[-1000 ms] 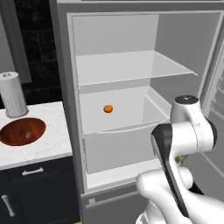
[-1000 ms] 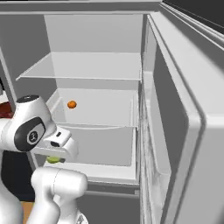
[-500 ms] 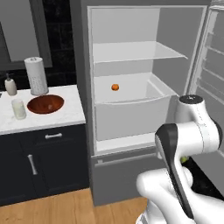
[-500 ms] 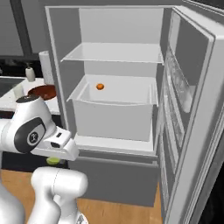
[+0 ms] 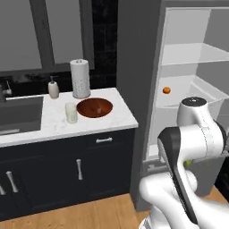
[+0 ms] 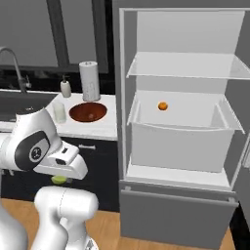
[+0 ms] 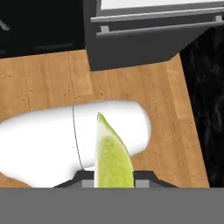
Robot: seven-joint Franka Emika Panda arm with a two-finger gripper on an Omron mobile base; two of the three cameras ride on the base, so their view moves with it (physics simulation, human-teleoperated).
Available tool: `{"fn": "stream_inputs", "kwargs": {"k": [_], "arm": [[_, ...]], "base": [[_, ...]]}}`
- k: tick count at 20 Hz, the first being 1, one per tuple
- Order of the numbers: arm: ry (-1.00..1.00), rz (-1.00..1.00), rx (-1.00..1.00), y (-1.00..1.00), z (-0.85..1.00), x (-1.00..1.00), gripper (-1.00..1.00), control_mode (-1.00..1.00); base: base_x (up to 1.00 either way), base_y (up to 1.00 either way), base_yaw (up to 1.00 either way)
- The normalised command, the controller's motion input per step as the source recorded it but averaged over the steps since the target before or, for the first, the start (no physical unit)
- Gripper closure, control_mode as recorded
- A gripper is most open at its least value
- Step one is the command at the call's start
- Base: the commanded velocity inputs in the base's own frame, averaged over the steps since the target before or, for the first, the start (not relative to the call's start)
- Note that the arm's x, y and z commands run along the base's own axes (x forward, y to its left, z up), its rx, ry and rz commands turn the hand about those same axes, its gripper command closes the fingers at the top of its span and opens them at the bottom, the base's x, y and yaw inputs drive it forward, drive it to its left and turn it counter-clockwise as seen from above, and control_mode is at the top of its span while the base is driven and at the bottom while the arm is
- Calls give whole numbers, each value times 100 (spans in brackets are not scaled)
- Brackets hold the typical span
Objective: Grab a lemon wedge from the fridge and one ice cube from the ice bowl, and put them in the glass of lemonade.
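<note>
The fridge (image 5: 134, 89) stands open at the right end of the kitchen run, showing pale shelves and a deep white bin. Its grey bottom drawer sits just above the wooden floor (image 7: 144, 83). To its left a white marble counter (image 5: 49, 123) lies over dark navy cabinets (image 5: 58, 172), with a dark sink (image 5: 18, 114) set in at the far left.

On the counter, the paper-towel roll (image 5: 80, 78) stands upright against the back wall. The soap bottle (image 5: 53, 88) is near it on the sink side. The ice bowl (image 5: 94, 107) lies in front of the roll, towards the fridge. The glass of lemonade (image 5: 71, 112) stands upright just beside the bowl, on its sink side and close to the counter's front edge.

The gripper (image 7: 113, 177) hangs low in front of the fridge and points down at the floor. Its fingers are closed narrowly on the lemon wedge (image 7: 113, 157), a pale yellow-green slice that stands up between them with its pointed tip away from the hand. From the right base view the wedge peeks out green under the hand.

A small orange ball (image 6: 162, 106) rests on the fridge's middle shelf, behind the bin's front wall
</note>
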Motion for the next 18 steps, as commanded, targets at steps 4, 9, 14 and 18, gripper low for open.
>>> {"fn": "stream_inputs", "kwargs": {"k": [4,9,14,18], "arm": [[0,0,0,0,0,0,100,100],[0,0,0,0,0,0,100,100],[0,0,0,0,0,0,100,100],[0,0,0,0,0,0,100,100]], "base": [[95,100,0],[94,100,0],[83,93,-3],[53,35,-5]]}}
